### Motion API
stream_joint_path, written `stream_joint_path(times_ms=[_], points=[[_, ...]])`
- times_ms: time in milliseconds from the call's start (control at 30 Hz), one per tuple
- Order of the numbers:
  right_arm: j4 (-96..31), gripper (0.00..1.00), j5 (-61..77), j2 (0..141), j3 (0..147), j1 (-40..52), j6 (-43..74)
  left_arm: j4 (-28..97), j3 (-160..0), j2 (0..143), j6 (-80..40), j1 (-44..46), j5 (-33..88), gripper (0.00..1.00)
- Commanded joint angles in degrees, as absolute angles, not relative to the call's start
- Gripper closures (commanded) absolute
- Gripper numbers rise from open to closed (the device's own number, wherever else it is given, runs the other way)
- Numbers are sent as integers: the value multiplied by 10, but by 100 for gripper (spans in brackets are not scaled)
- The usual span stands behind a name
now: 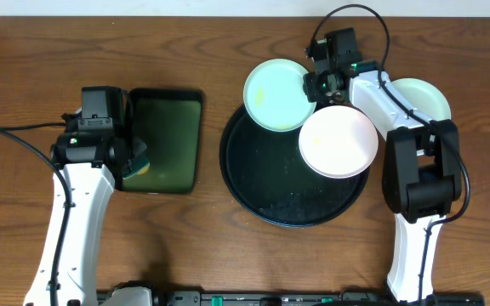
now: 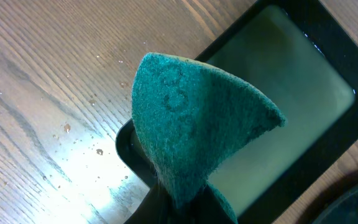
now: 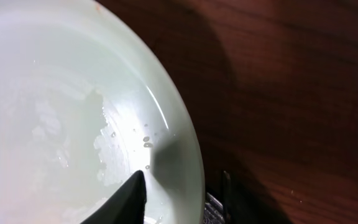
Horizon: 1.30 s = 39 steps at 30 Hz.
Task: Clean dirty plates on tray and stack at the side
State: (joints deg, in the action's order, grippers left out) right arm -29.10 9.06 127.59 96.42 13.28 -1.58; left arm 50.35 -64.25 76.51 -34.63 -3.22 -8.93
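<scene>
A pale mint plate (image 1: 275, 93) with wet smears sits tilted over the far left rim of the round black tray (image 1: 249, 183). My right gripper (image 1: 320, 83) has its fingers on both sides of that plate's right rim and is closing on it. In the right wrist view one finger lies inside the plate (image 3: 73, 93) and the other under its edge, with the gripper (image 3: 182, 193) at the bottom. A white plate (image 1: 339, 140) lies on the tray's right side. A third pale plate (image 1: 424, 98) rests on the table at the far right. My left gripper (image 1: 134, 160) is shut on a green scouring sponge (image 2: 191, 118).
A rectangular black tray with a green inside (image 1: 168, 127) stands left of the round tray, and the sponge hangs over its left edge (image 2: 291, 93). Water drops (image 2: 98, 151) lie on the wood beside it. The right arm's base stands at the front right.
</scene>
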Motion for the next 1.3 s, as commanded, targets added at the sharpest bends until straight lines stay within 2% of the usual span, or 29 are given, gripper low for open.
stream_joint_path(times_ms=[0,67,100,233,267,367,400,600,833,967,1167,1267], points=[[-291,76,88,1276,969,141,-24,504,-640,769,-341,-35,-95,93],[-291,76,88,1276,969,142,-24,504,-640,769,-341,-35,-95,93],[-291,73,88,1277,967,144,-24,504,-640,769,-341,-35,-94,93],[-289,74,88,1291,965,147,-24,505,-640,769,-341,-35,-94,93],[-289,76,88,1296,965,147,-24,506,-640,769,-341,-35,-94,93],[-291,96,89,1300,965,147,-24,509,-640,769,-341,-35,-94,93],[-289,99,90,1300,966,147,-22,509,-640,769,-341,-35,-94,93],[-306,99,110,1263,978,147,-22,509,-640,769,-341,-35,-94,92],[-322,99,224,1164,979,152,19,505,-640,769,-341,-35,-94,92],[-359,99,225,1130,979,165,21,505,-640,769,-341,-35,-94,92],[-479,99,218,1122,978,180,21,503,-640,769,-342,-35,-93,92],[-551,99,152,1126,977,193,21,487,-640,769,-341,-35,-63,93]])
